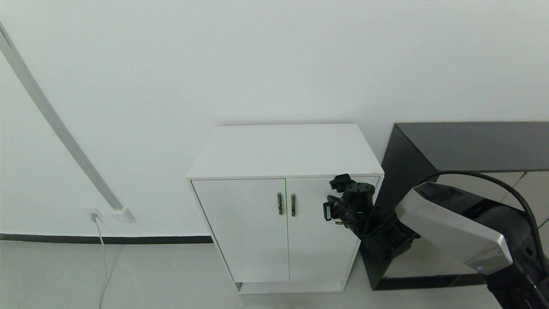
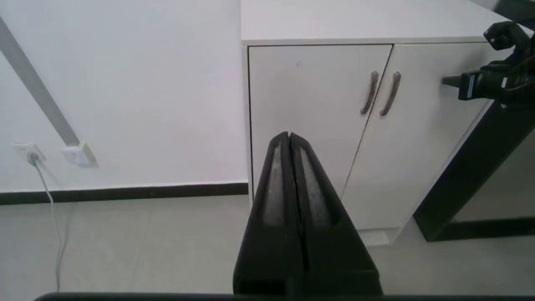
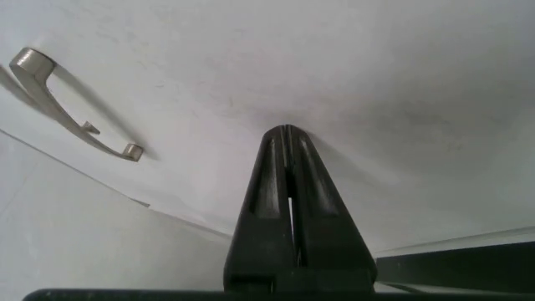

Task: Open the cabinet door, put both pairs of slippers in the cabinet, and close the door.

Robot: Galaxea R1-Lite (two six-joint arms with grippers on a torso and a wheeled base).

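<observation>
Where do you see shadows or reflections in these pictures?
Right wrist view: the handle and the right claw cast soft shadows on the white door. Head view: the glossy front of the dark cabinet mirrors the pale floor. Left wrist view: flat, even light, no strong shadows.

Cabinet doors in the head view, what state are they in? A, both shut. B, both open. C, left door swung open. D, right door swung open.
A: the left door and right door lie flush along the centre seam, with the two handles side by side.
</observation>
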